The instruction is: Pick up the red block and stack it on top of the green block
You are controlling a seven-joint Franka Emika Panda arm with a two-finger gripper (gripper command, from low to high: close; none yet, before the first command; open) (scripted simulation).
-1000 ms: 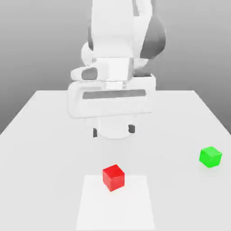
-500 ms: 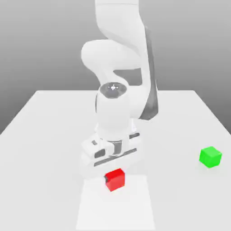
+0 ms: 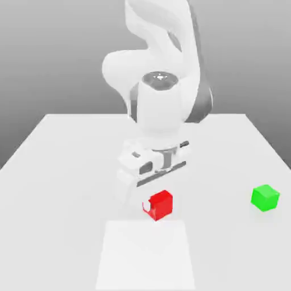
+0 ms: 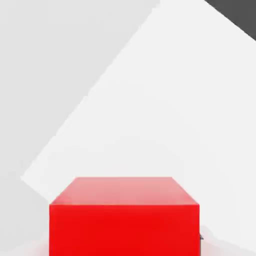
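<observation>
Hand (image 3: 158, 206) grasping red block (image 3: 160, 206), pale tabletop (image 3: 227, 250), white patch (image 3: 145, 256), plain gray backdrop (image 3: 51, 57)

Smooth, matt red block (image 3: 161, 206); smooth white tabletop (image 3: 227, 238).

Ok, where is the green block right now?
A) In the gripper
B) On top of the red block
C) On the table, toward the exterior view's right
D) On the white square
C: the green block sits on the bare table, near the exterior view's right edge.
</observation>
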